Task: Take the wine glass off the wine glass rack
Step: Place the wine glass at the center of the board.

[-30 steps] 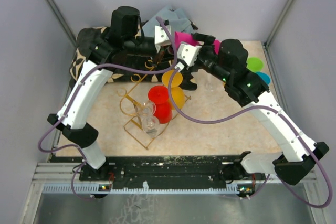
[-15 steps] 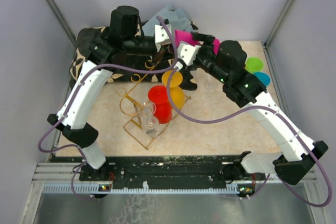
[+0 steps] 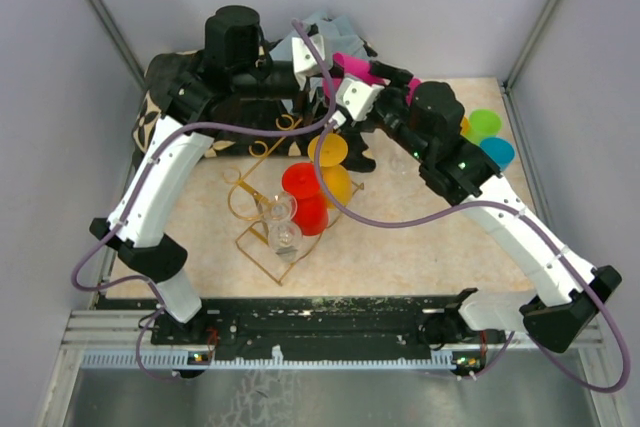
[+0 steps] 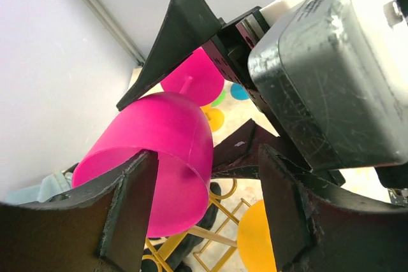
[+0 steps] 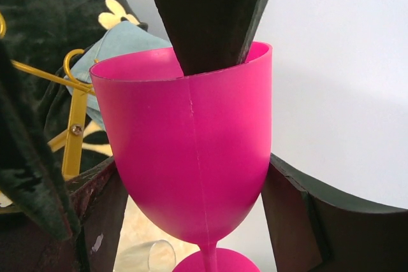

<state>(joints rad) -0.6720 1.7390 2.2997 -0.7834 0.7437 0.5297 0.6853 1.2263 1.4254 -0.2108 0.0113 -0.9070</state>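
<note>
A pink wine glass hangs in the air at the back, above the far end of the gold wire wine glass rack. Its bowl fills the space between the pads of my right gripper, which is shut on it, foot toward the wrist. My left gripper is open at the rim of the pink wine glass. One of its fingers reaches into the bowl and the other stands apart outside. Red, yellow and clear glasses hang on the rack.
A black flowered cloth and a grey-blue cloth lie at the back left. Green and blue cups stand at the back right. A clear glass stands on the table under my right arm.
My left gripper has opened, letting go of the pink glass rim, and has drawn back a little. The right gripper still holds the bowl and has barely moved.
</note>
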